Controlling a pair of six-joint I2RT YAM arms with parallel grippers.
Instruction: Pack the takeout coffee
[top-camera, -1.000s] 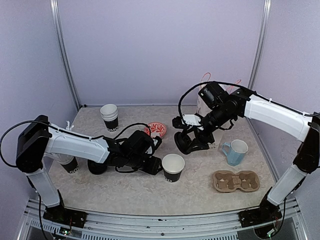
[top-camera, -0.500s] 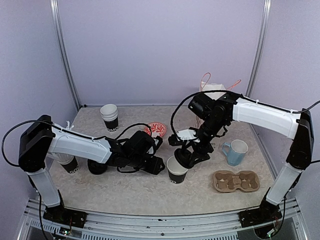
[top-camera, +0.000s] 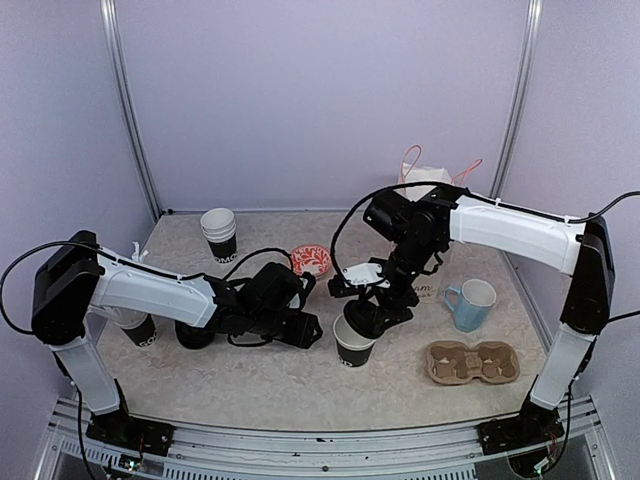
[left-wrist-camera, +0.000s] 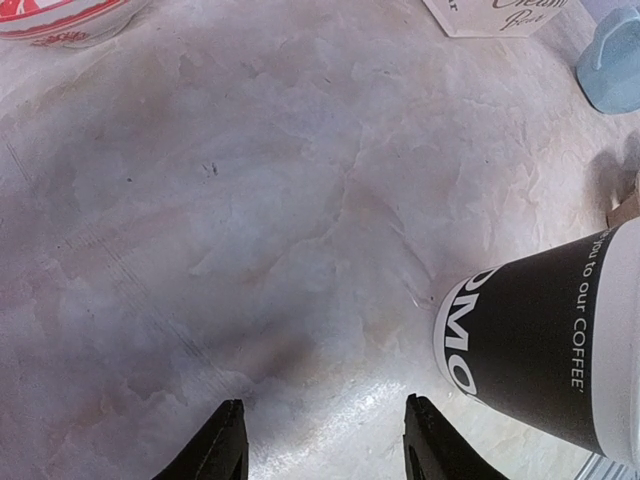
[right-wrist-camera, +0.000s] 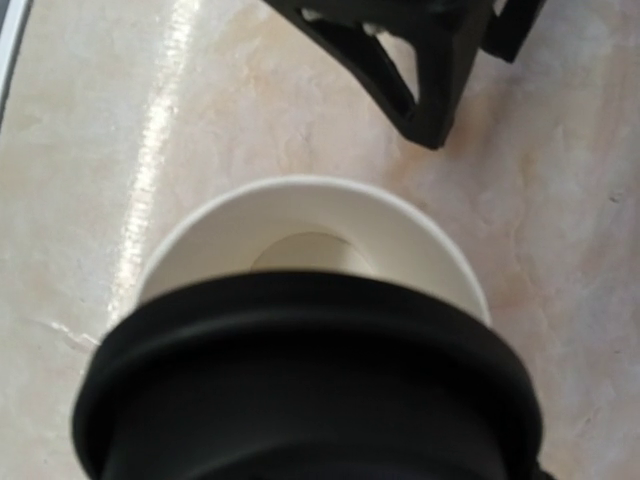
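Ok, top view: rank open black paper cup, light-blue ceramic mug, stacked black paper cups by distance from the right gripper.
1. Open black paper cup, right under the right gripper.
2. Light-blue ceramic mug, table's right side.
3. Stacked black paper cups, back left.

Top view: high above the near edge, looking down on the whole surface (top-camera: 290, 385). Left wrist skims low beside the open cup (left-wrist-camera: 530, 340); right wrist, blurred, seemingly peers straight down into it.
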